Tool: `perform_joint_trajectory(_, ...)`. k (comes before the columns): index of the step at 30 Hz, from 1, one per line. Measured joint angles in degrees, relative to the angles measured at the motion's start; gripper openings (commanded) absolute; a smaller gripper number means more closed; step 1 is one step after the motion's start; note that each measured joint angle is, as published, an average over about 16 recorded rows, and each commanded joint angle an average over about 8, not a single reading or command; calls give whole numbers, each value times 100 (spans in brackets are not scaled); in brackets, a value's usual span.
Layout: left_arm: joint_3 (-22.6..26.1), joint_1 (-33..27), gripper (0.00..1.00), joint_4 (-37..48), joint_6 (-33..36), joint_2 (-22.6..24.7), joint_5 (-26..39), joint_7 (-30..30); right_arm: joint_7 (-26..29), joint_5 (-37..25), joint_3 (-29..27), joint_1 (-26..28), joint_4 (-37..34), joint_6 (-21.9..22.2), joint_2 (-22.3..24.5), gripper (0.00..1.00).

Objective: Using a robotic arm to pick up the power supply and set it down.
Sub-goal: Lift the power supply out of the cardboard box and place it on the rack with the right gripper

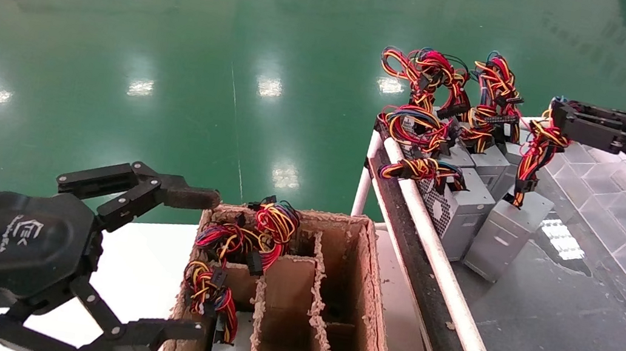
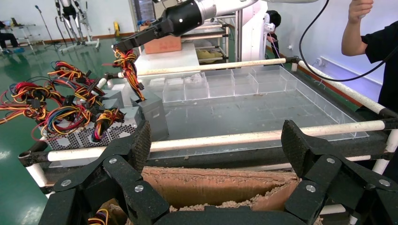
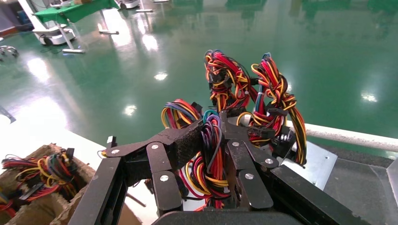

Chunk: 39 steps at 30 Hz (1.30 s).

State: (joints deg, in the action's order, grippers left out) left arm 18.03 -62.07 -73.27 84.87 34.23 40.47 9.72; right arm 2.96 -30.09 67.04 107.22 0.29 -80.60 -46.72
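Note:
My right gripper point(image 1: 554, 114) is shut on the red, yellow and black wire bundle point(image 3: 206, 164) of a grey power supply point(image 1: 506, 227). That unit hangs from its wires at the near end of a row of several alike point(image 1: 462, 205); whether its base touches the rack surface I cannot tell. The left wrist view shows the same gripper point(image 2: 123, 47) pinching the bundle above the box point(image 2: 152, 112). At the lower left my left gripper point(image 1: 196, 263) is open and holds nothing, beside a cardboard box point(image 1: 368, 306). More power supplies lie inside that box.
A white pipe rail point(image 1: 436, 260) edges the rack between the cardboard box and the row. Clear plastic compartments point(image 1: 621, 206) line the rack's far right. The cardboard box has dividers and stands on a white table point(image 1: 141, 261). A person point(image 2: 375, 51) stands beyond the rack.

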Motion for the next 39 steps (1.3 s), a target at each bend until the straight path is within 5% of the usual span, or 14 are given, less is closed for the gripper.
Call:
perform_joint_trajectory(19, 4, -1, 100, 0, -2, -2, -3, -2, 31, 130, -91, -117, -38, 400, -469, 2)
perform_joint_trajectory(27, 5, -1, 100, 0, -2, -2, -4, -3, 59, 176, -123, -172, -42, 384, -460, 95)
perform_joint_trajectory(39, 8, -2, 100, 0, -3, -3, -5, -4, 86, 193, -135, -157, -23, 263, -358, 100)
